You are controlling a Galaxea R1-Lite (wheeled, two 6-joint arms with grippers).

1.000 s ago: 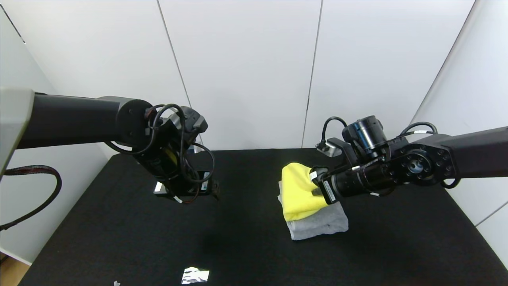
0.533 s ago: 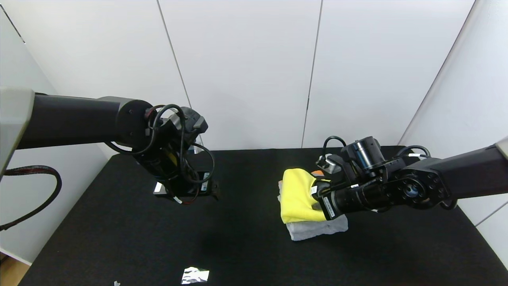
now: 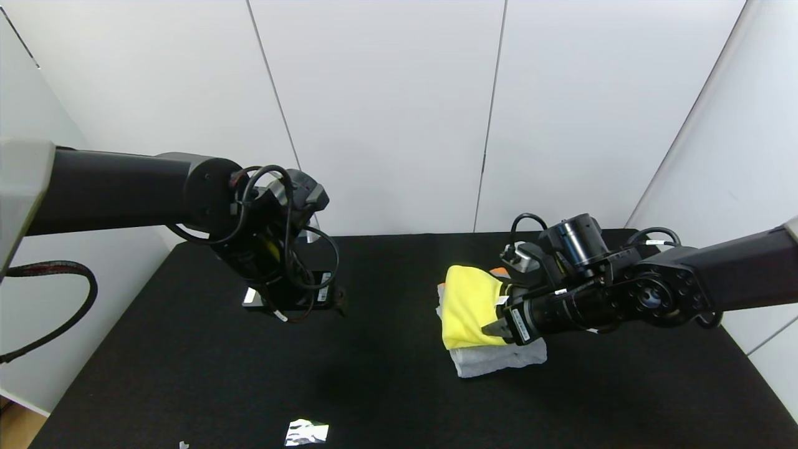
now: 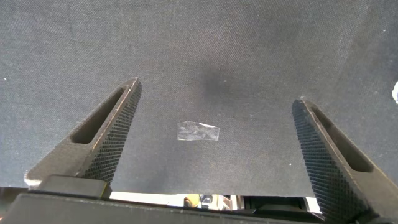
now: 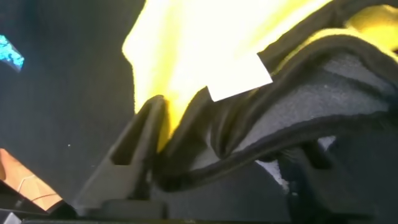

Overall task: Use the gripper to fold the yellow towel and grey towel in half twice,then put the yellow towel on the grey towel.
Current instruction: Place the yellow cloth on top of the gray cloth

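Plush yellow towel [image 3: 467, 305] on terry grey towel [image 3: 499, 358]

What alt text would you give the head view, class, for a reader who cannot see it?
The right claw sits at the edge of the folded yellow towel, which lies on the folded grey towel on a black table. The left claw hangs open over bare table.
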